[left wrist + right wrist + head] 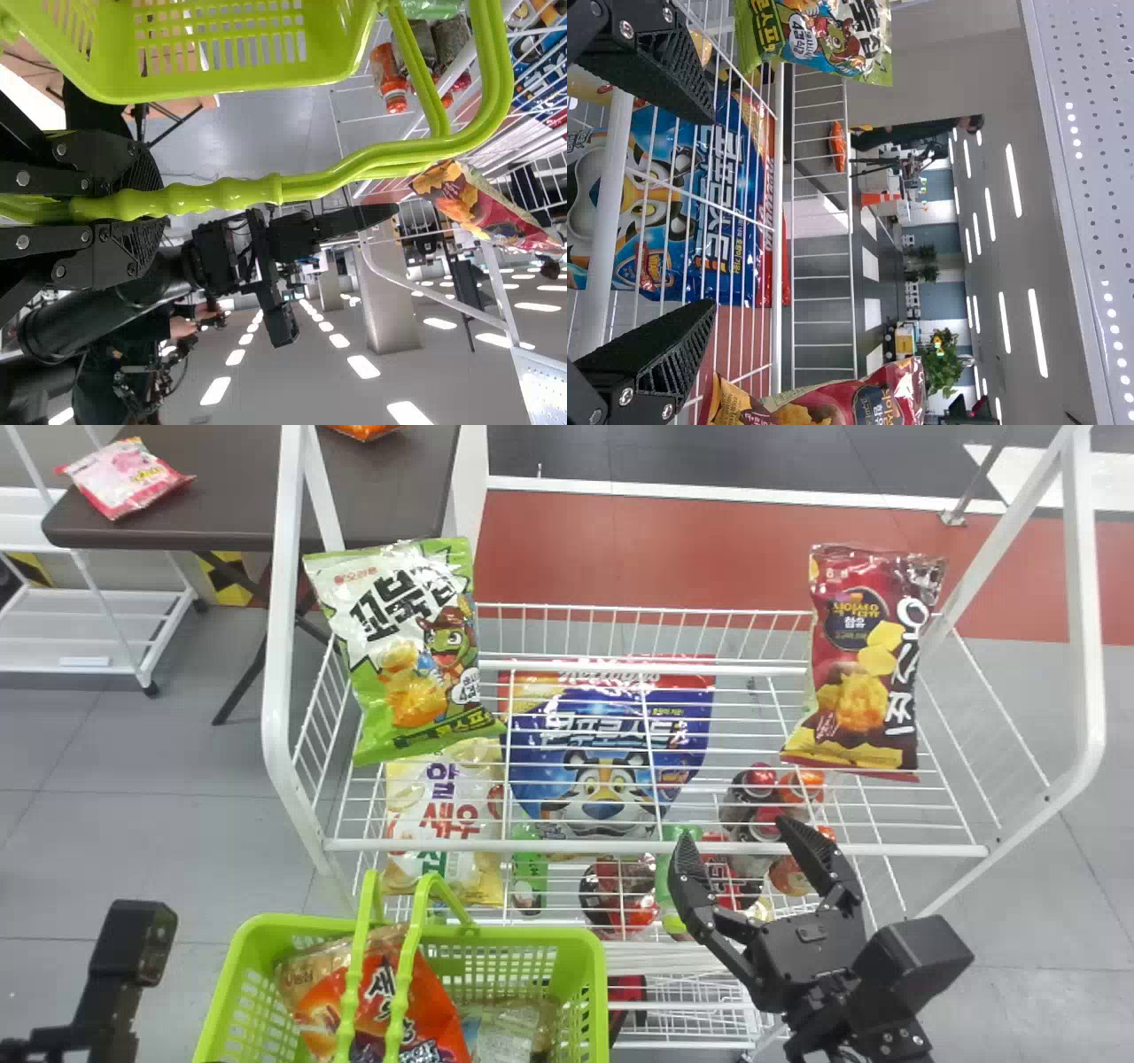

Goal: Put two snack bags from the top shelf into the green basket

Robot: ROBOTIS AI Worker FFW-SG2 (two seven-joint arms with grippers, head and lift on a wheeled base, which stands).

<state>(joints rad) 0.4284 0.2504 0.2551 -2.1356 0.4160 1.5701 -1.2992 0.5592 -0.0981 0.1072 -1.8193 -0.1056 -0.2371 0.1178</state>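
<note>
So both snack bags are up on the top shelf, not in the basket. The green-and-white bag (399,646) is on the left, puffy and crinkled with flat crimped ends, and the dark red bag (859,664) is on the right, shiny and wrinkly up top. Both stand pretty much upright on the shelf (656,849), which is white wire grid with round-cornered tube frames at the sides.

The right pincer (733,831) is by the front rail, nearer the red one. It's wide open with nothing in it, two flat black fingers with ribbed pads. The left pincer (146,204) is clamped on the handles (310,186), smooth bright plastic with a knobbly grip section.

Those belong to the green basket (580,943), slotted plastic, in front of the rack's left side. There's an orange-red bag (381,1001) in there, plus a see-through packet (509,1032) with a pale label.

Under the wire you've got a big glossy blue bag (602,753) and some small capped bottles (760,779). Back left, a dark flat worktop (230,505) has a pink pillow-shaped bag (124,478) on it.
</note>
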